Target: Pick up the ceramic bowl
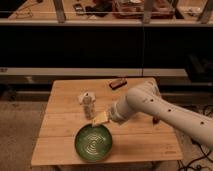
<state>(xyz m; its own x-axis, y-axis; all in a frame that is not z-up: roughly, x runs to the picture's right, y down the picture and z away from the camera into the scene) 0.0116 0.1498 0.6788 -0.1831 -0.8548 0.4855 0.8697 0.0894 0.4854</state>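
Note:
The ceramic bowl [93, 142] is wide, green and glazed, with pale rings inside. It sits on the wooden table [60, 117] near the front edge, left of centre. My gripper [100, 119] has yellowish fingers and hangs high above the bowl, at the end of the white arm [160, 110] that reaches in from the right.
A small translucent white cup [88, 103] stands left of the gripper, behind the bowl. A dark flat object [118, 83] lies near the table's far edge. A small reddish item [155, 120] lies by the arm. Dark shelving stands behind the table.

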